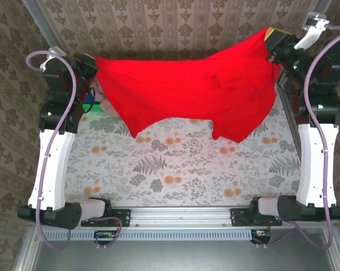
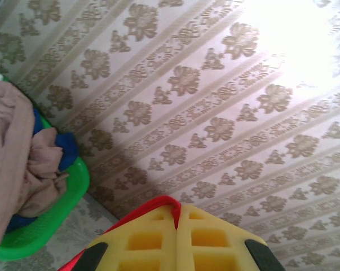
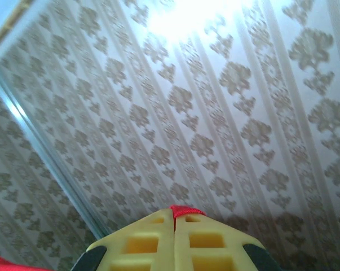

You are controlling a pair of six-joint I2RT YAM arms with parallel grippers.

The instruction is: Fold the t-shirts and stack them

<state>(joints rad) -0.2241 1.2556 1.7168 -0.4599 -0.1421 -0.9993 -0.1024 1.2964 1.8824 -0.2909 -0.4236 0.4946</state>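
Note:
A bright red t-shirt (image 1: 192, 90) hangs stretched in the air over the back of the table, its lower edge drooping toward the floral cloth. My left gripper (image 1: 94, 64) is shut on its left corner. In the left wrist view a fold of red cloth (image 2: 158, 202) is pinched between the yellow pads of the left gripper (image 2: 177, 210). My right gripper (image 1: 269, 43) holds the opposite corner, higher up. The right wrist view has a red tuft (image 3: 188, 210) at the tip of the shut right gripper (image 3: 175, 213). Dusty pink t-shirts (image 2: 14, 158) and a blue one (image 2: 68, 148) lie heaped in the basket.
A green plastic basket (image 2: 51, 223) (image 1: 96, 107) stands at the table's back left, partly behind the left arm. The table (image 1: 181, 169) carries a floral cloth. Patterned walls close in behind and at both sides, with metal frame posts (image 1: 43, 25) at the corners.

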